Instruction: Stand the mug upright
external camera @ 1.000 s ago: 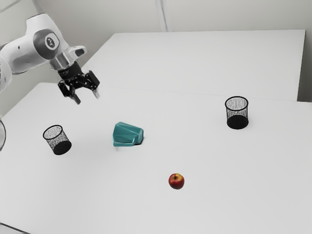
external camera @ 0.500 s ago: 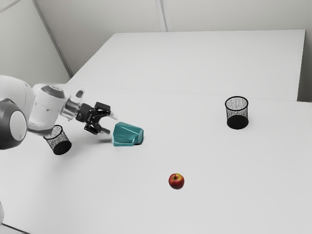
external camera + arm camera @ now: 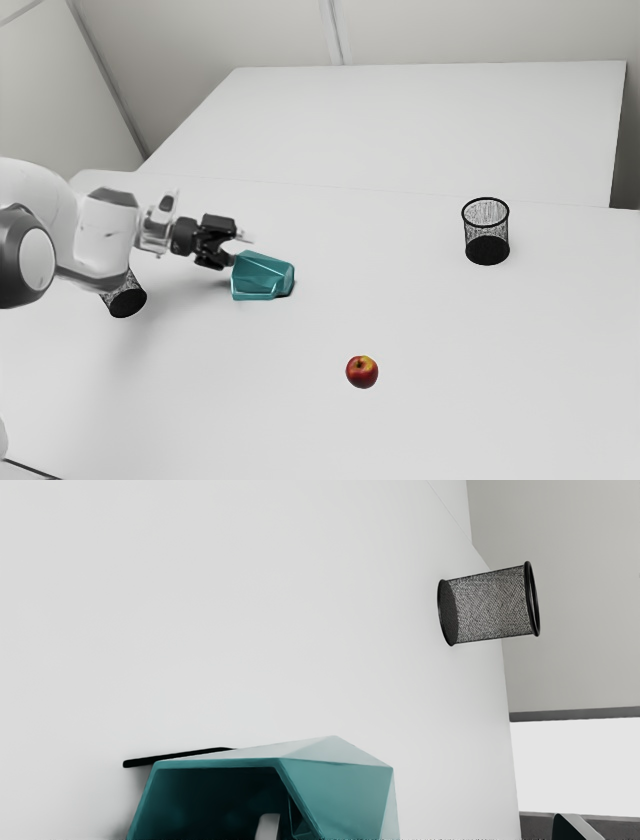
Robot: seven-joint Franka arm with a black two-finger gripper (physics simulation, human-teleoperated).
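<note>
Just ahead of the black two-finger gripper (image 3: 238,250), the faceted teal mug (image 3: 262,276) lies on its side, mouth facing the tool. The fingers stand apart, one tip (image 3: 268,827) against the dark opening, the other outside the wall. Well beyond the gripper are a round red apple (image 3: 362,373) and an upright black wire-mesh cup (image 3: 487,248).

Possibly a lab, robot arm (image 3: 106,232), white table (image 3: 450,400)

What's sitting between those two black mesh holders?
The teal mug, lying on its side on the table between the two mesh holders, with the open gripper right by it. The exterior view shows this.
</note>
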